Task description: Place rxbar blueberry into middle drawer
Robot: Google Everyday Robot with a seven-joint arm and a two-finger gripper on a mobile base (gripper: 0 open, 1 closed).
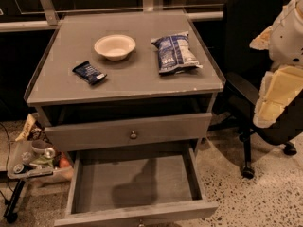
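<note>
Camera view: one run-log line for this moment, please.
rxbar blueberry: on cabinet top | middle drawer: open | gripper: right edge, away from bar

Bowl [114, 46], chip bag [175, 52] on cabinet [137, 82]; chair [246, 27] right.

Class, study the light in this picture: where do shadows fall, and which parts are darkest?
Camera view: warm, dim light; a dark shadow lies on the floor of the open middle drawer; the bowl throws a soft shadow on the cabinet top; the background is nearly black; the pale gripper, at the right edge beside the chair, is brightest.
</note>
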